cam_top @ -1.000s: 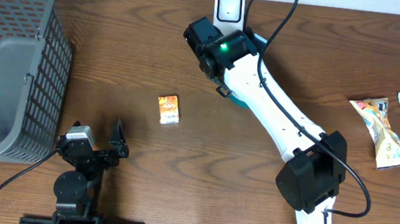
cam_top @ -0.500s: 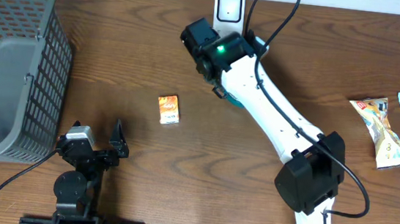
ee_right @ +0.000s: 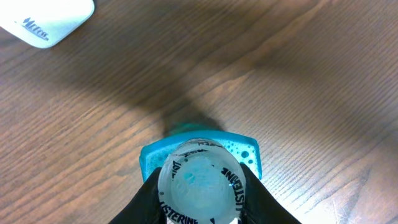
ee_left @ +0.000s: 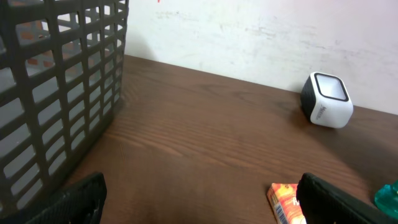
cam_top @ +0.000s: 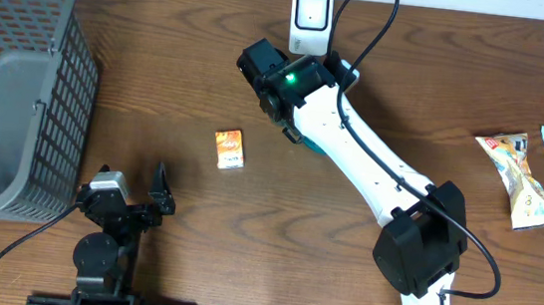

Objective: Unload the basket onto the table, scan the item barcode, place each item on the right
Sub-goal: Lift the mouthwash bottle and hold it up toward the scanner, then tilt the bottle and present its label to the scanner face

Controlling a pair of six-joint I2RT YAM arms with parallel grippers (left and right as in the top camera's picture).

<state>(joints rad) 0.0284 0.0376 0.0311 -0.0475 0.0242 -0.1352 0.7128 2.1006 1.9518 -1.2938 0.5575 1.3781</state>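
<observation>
1. Closest to me, the left claw (cam_top: 131,184) hovers well above the table, in from its front edge, with its fingers spread wide and nothing between them.
2. A little further in lies a small orange packet (cam_top: 229,149), flat and apart from everything else.
3. Mid-table, the right claw (ee_right: 199,208) pinches a small mouthwash bottle (ee_right: 199,177) from both sides, up near its clear cap, with the teal body hanging below. I judge it light but sloshy: stiff plastic, smooth and rounded, so it could twist or slip in the fingers. A hold on the flatter shoulders looks surer than one on the round cap. I can't see where its barcode sits.
4. Just beyond, the white scanner (cam_top: 311,14) stands at the far edge, near the bottle, with bare wood between them. The arm's cable loops close above it and could snag.
5. The grey basket (cam_top: 77,74) far left and the snack packets (cam_top: 522,177) far right are well apart from this path.
</observation>
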